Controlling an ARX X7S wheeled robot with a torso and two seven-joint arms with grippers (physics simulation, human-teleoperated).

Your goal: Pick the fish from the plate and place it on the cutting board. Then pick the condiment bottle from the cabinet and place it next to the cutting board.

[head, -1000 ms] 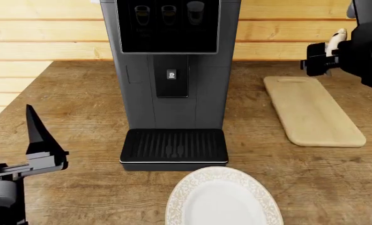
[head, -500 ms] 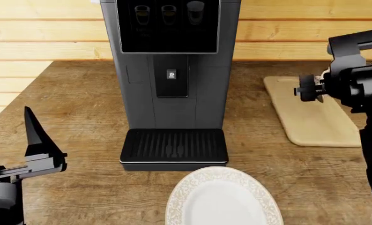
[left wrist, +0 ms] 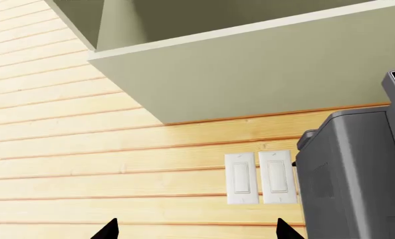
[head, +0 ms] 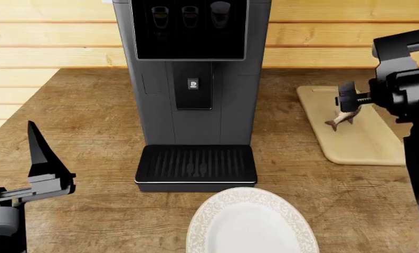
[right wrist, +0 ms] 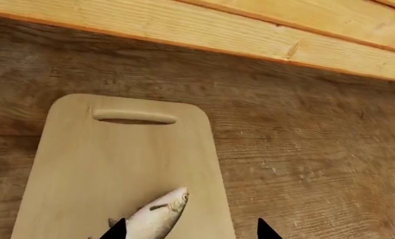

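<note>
The small silvery fish [head: 339, 120] lies just under my right gripper [head: 346, 101], on the pale wooden cutting board [head: 357, 142]. In the right wrist view the fish [right wrist: 156, 215] lies on the cutting board [right wrist: 84, 159] beside one fingertip, and the right gripper [right wrist: 191, 231] has its jaws wide apart. The white plate [head: 248, 226] with a beige patterned rim lies empty at the front. My left gripper [head: 40, 158] is open and empty at the front left; in the left wrist view [left wrist: 195, 231] it faces the wall. The condiment bottle is out of view.
A tall dark coffee machine [head: 192, 79] with a drip tray stands in the middle of the wooden counter, between plate and wall. In the left wrist view a pale green wall cabinet [left wrist: 250, 59] hangs above two light switches [left wrist: 260, 178], with the machine's side [left wrist: 356, 174] next to them.
My right gripper came down from high at the right to just over the cutting board. The fish now shows below the jaws, on the board. The left arm barely moved.
</note>
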